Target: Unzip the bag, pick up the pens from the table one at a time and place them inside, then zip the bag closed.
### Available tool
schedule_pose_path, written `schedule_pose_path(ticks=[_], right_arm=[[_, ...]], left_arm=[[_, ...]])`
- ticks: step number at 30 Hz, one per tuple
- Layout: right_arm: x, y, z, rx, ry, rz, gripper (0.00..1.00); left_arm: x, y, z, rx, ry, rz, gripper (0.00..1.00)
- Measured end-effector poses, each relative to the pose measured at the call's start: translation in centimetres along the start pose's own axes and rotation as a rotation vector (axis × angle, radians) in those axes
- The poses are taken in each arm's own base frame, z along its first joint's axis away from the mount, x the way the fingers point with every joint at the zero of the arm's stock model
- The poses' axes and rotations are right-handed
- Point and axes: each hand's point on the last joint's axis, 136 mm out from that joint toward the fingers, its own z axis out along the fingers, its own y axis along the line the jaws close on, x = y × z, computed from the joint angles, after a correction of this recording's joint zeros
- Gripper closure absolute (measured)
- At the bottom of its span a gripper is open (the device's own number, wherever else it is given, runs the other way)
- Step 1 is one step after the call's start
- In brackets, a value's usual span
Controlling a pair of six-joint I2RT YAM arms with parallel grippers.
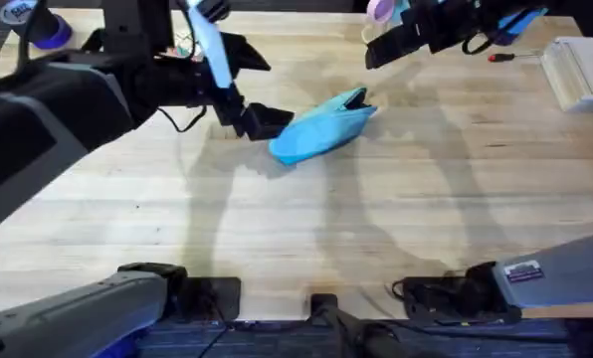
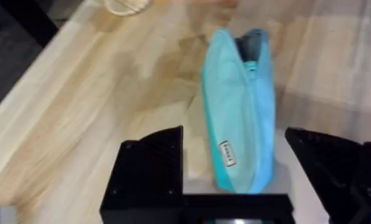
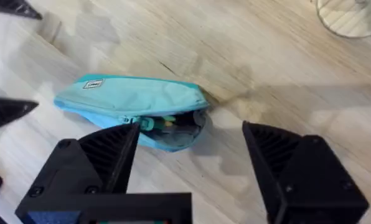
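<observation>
The turquoise bag lies on the table behind the middle. Its right end gapes open, and a bit of a green pen shows inside beside the teal pull. My left gripper hovers above the bag's closed left end, open. In the left wrist view the gripper has a finger on either side of the bag without pinching it. My right gripper hovers open, above and behind the open end; in the right wrist view the gripper looks down on the bag.
A red-handled screwdriver and a white box lie at the back right. A purple roll sits at the back left, and a clear round container stands behind the bag. Bare wood spreads in front of the bag.
</observation>
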Motion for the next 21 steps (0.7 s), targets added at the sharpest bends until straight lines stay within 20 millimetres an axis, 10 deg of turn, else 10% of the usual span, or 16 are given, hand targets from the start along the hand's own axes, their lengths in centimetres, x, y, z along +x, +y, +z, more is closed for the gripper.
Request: schedule_pose_path(ticks=[21], right_arm=[[0.1, -0.1, 0.0, 0.005, 0.003, 0.000, 0.004]], left_arm=[[-3.2, -4.4, 2.7, 0.071, 0.085, -0.088, 0.007]])
